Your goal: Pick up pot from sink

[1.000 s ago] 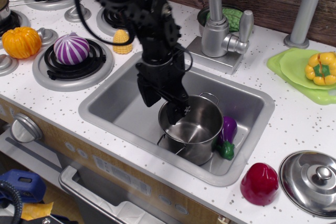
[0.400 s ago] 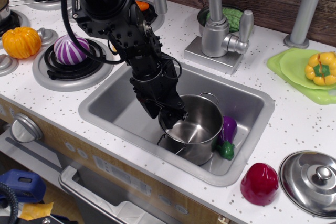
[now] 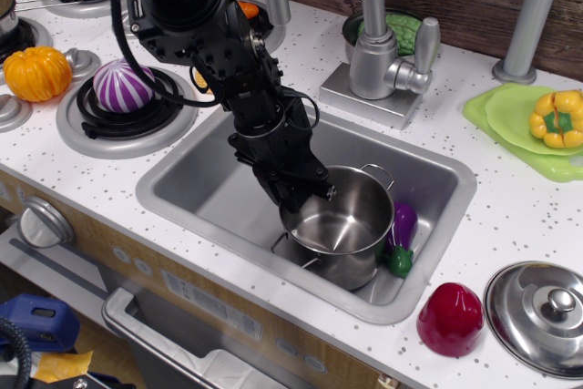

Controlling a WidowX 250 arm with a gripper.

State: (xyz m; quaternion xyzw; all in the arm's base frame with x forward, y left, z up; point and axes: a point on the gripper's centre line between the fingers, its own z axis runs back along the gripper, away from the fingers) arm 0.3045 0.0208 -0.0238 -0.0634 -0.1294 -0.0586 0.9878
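Note:
The shiny steel pot [image 3: 351, 225] stands in the right half of the grey sink [image 3: 196, 189], tipped slightly with its wire loop handles at the rim. My black gripper [image 3: 305, 199] reaches down from the upper left and is shut on the pot's left rim, one finger inside and one outside. The pot's left wall is partly hidden behind the gripper.
A purple eggplant [image 3: 401, 230] lies in the sink against the pot's right side. A faucet [image 3: 378, 38] stands behind the sink. A red toy [image 3: 450, 318] and a domed steel lid [image 3: 542, 305] sit at the front right. A striped purple onion [image 3: 123, 85] and an orange pumpkin [image 3: 36, 73] sit on the stove at the left.
The gripper has tilted and closed on the pot's left rim. The pot has shifted slightly right and tipped, nudging the eggplant.

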